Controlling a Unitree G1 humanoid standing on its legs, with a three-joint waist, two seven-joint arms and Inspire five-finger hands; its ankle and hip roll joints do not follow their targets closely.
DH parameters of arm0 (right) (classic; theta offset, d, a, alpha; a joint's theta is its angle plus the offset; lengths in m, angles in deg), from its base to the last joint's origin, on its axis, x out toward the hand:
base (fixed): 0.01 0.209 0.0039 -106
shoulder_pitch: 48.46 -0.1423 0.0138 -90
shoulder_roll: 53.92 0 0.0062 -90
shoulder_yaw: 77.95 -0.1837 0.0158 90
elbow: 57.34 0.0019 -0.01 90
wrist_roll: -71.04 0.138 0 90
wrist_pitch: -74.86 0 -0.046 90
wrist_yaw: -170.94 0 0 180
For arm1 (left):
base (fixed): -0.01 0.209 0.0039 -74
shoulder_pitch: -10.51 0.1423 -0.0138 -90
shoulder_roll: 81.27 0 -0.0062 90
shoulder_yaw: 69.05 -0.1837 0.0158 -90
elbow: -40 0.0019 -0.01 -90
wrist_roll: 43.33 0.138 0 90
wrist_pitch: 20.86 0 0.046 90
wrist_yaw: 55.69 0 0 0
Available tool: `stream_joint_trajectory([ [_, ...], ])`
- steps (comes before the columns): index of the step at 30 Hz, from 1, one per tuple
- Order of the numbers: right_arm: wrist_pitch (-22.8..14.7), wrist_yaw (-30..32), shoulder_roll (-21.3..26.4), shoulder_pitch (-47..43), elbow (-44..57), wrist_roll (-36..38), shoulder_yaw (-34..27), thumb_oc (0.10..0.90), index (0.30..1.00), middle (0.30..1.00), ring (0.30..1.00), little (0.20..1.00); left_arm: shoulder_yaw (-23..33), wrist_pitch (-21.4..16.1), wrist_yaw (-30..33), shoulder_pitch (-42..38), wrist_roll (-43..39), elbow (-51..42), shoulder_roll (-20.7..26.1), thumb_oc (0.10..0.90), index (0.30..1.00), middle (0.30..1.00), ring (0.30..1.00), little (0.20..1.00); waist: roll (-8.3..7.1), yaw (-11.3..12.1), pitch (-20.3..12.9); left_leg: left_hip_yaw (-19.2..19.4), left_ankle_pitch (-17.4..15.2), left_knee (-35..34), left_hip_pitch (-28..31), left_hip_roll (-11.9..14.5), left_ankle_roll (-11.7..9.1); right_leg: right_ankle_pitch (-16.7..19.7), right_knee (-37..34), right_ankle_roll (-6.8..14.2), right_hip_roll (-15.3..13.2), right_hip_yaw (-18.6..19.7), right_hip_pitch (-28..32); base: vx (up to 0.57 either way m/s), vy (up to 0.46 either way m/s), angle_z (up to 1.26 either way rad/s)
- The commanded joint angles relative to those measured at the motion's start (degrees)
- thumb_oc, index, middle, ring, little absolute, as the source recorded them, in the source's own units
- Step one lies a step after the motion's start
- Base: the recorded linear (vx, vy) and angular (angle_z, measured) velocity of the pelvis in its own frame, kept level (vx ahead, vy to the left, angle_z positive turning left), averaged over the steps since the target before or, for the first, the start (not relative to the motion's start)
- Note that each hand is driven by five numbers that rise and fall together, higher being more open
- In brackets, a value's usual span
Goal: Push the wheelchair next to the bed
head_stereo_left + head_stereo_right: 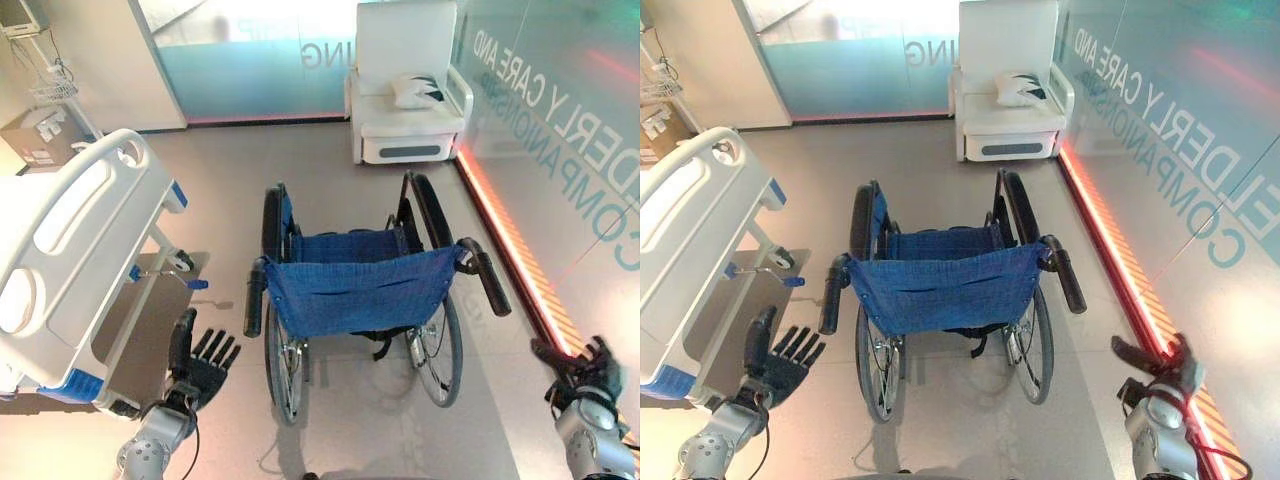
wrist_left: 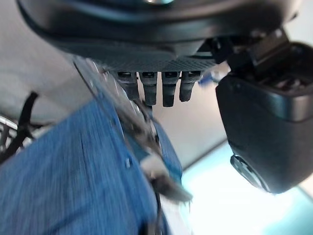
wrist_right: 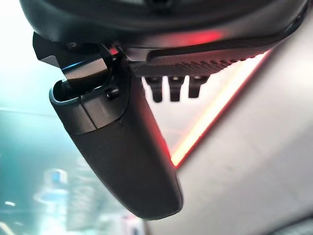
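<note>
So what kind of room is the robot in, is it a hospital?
It looks like a care room, perhaps in a hospital or a show room for elderly care. You can see a white bed with rails, a blue wheelchair and a white armchair by a glass wall.

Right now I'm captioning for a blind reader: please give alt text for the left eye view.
A folding wheelchair with a blue fabric seat and back faces away, its black push handles free. The robot's open left hand and open right hand hang either side, touching nothing. A white hospital bed stands left.
</note>
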Motion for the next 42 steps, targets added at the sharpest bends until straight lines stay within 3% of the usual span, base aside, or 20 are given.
stream_joint_trajectory([
  [1, -5.6, 3.8, 6.5, -6.1, 11.4, -5.6, -4.2, 0.8, 0.9, 0.9, 0.9, 0.9, 2.9, 0.2, -3.3, -4.6, -4.8, -7.3, 4.8, 0.8, 0.9, 0.9, 0.9, 0.9, 1.25, -0.7, -1.6, -1.0, -3.5, 0.9, 0.9, 1.7, -2.1, 0.1, 3.5, -0.5, -1.0, 0.1, -3.6, 0.01, 0.026, -0.03],
  [5, -7.1, -1.4, 6.2, -6.6, 18.3, -2.2, -3.5, 0.8, 0.9, 0.9, 0.9, 0.9, 2.3, 3.9, -8.2, -3.8, -2.1, -12.8, 6.1, 0.8, 0.9, 0.9, 0.9, 0.9, 1.34, -0.6, -1.6, -0.4, -3.3, 0.9, 0.5, 1.7, -2.0, 0.1, 3.6, -0.5, -1.3, -0.2, -3.9, 0.0, 0.016, -0.02],
  [10, -11.9, -8.6, 7.9, -7.6, 24.6, 3.1, -3.7, 0.8, 0.9, 0.9, 0.9, 0.9, 2.0, 8.0, -13.6, -2.4, -0.4, -17.2, 8.5, 0.8, 0.9, 0.9, 0.9, 0.9, 1.14, -0.1, -1.9, 0.1, -3.1, 0.9, 0.1, 1.7, -2.1, 0.2, 3.6, -0.3, -1.4, -1.0, -4.2, 0.0, 0.0, 0.0],
  [14, -15.0, -13.9, 8.9, -8.5, 27.9, 8.1, -3.6, 0.8, 0.9, 0.9, 0.9, 0.9, 1.6, 9.2, -15.3, -2.3, 0.6, -18.8, 9.9, 0.8, 0.9, 0.9, 0.9, 0.9, 1.05, 0.0, -1.8, 0.3, -3.0, 1.0, -0.4, 1.6, -2.2, 0.2, 3.8, -0.2, -1.3, -1.2, -4.5, 0.0, 0.0, 0.0],
  [19, -16.0, -18.3, 10.2, -9.4, 30.6, 15.2, -3.4, 0.8, 0.9, 0.9, 0.9, 0.9, 1.1, 10.3, -16.4, -2.3, 1.6, -19.6, 12.0, 0.8, 0.9, 0.9, 0.9, 0.9, 0.69, 0.4, -2.1, 0.4, -3.1, 1.0, -0.6, 1.5, -2.1, 0.1, 3.8, -0.1, -1.3, -1.8, -4.6, 0.0, 0.0, 0.0],
  [24, -10.8, -23.8, 11.2, -9.0, 31.8, 19.7, -2.8, 0.8, 0.9, 0.9, 0.9, 0.9, 1.3, 10.7, -21.2, -1.7, 5.1, -21.4, 14.4, 0.8, 0.9, 0.9, 0.9, 0.9, 0.16, 0.9, -2.3, 0.4, -3.0, 1.0, -0.7, 1.4, -2.1, 0.3, 3.8, -0.1, -1.2, -2.3, -4.4, 0.0, -0.003, 0.01],
  [29, -7.3, -27.4, 12.6, -9.8, 32.0, 21.6, -0.2, 0.8, 0.9, 0.9, 0.9, 0.9, 0.6, 10.6, -21.8, -2.4, 5.3, -21.5, 16.0, 0.8, 0.9, 0.9, 0.9, 0.9, -0.27, 1.4, -2.2, 0.4, -3.0, 1.1, -0.8, 1.3, -2.1, 0.4, 3.8, -0.2, -1.2, -2.8, -4.3, 0.0, 0.0, 0.0],
  [32, -4.5, -26.1, 14.1, -10.7, 31.4, 19.2, 1.4, 0.8, 0.9, 0.9, 0.9, 0.9, -0.4, 10.2, -21.5, -3.0, 5.2, -21.3, 16.9, 0.8, 0.9, 0.9, 0.9, 0.9, -0.52, 1.7, -2.2, 0.3, -3.0, 1.2, -0.9, 1.2, -2.2, 0.4, 3.7, -0.2, -1.2, -3.0, -4.2, 0.0, 0.0, 0.0],
  [34, -0.4, -23.5, 16.5, -11.0, 30.4, 12.0, 2.3, 0.8, 0.9, 0.9, 0.9, 0.9, -1.1, 9.3, -22.0, -3.1, 6.1, -21.1, 17.8, 0.8, 0.9, 0.9, 0.9, 0.9, -0.68, 1.8, -2.0, 0.4, -2.8, 1.3, -0.8, 1.2, -2.2, 0.4, 3.9, -0.2, -1.2, -3.0, -4.2, 0.0, 0.0, 0.0],
  [38, 5.5, -25.0, 20.6, -10.1, 29.5, 9.7, 2.6, 0.8, 0.9, 0.9, 0.9, 0.9, -1.1, 8.9, -22.1, -2.7, 6.5, -21.9, 19.1, 0.8, 0.9, 0.9, 0.9, 0.9, -0.98, 1.9, -1.7, 0.6, -2.6, 1.4, -0.8, 1.4, -2.3, 0.3, 4.0, -0.4, -1.1, -3.1, -4.0, 0.02, -0.005, 0.0],
  [42, 7.2, -23.5, 22.4, -10.3, 28.6, 6.9, 4.0, 0.8, 0.9, 0.9, 0.9, 0.9, -2.0, 8.6, -22.3, -2.9, 7.2, -21.8, 20.1, 0.8, 0.9, 0.9, 0.9, 0.9, -1.19, 2.1, -1.1, 0.6, -2.4, 1.5, -0.8, 1.4, -2.2, 0.2, 4.4, -0.4, -1.1, -3.4, -3.9, 0.02, -0.007, 0.01],
])
